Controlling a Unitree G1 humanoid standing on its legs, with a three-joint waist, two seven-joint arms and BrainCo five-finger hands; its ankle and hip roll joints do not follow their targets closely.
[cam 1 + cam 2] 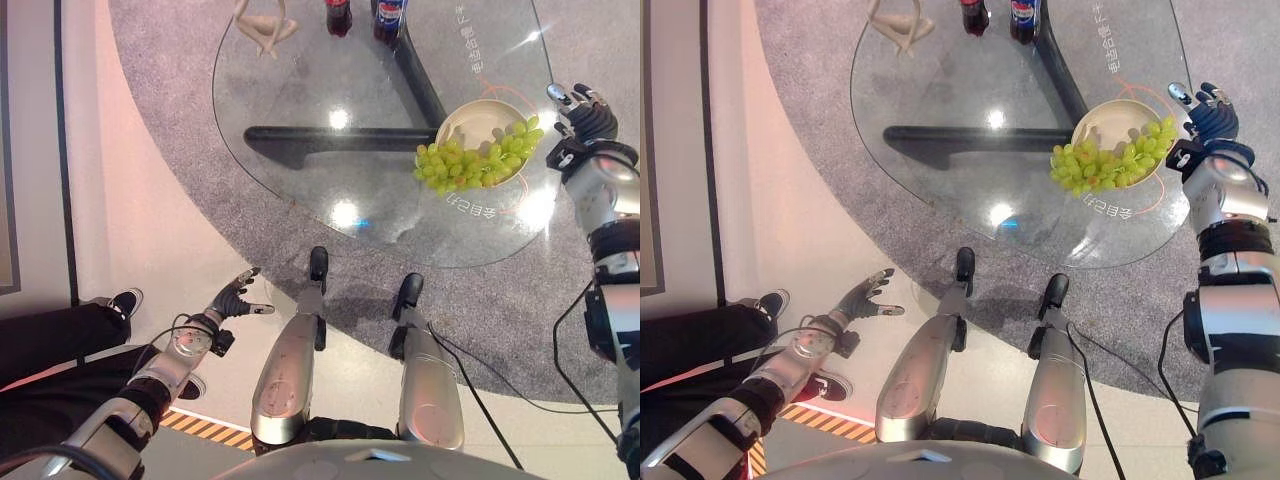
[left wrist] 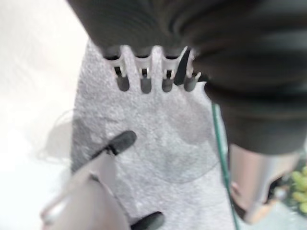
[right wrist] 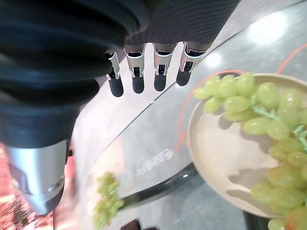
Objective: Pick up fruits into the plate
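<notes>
**Green grapes draped across a beige plate on a glass bench**

Seen from above: round glass bench (image 1: pixel 300 120) on a black base, standing over grey carpet. Near its right edge, a beige plate (image 1: pixel 480 118) carrying a large bunch of green grapes (image 1: pixel 470 162), the bunch lying across the plate's near rim, with some grapes spilling past it onto the glass. Just beside the plate, at the bench's right edge, the right hand (image 1: pixel 1205 105), fingers straight and relaxed, holding nothing, not touching plate or fruit; same loose, spread fingers (image 3: pixel 138 82) visible in the right wrist view, hanging above the glass with the plate and grapes (image 3: pixel 268 129) just beyond. Low on the left, well apart from the bench, the left hand (image 1: pixel 235 297), fingers spread and empty, above pale floor. At the bench's far edge, two dark bottles (image 1: pixel 362 16) and a pale wooden stand (image 1: pixel 262 25). At lower left, a person's dark trouser legs and black sneakers (image 1: pixel 125 300).
</notes>
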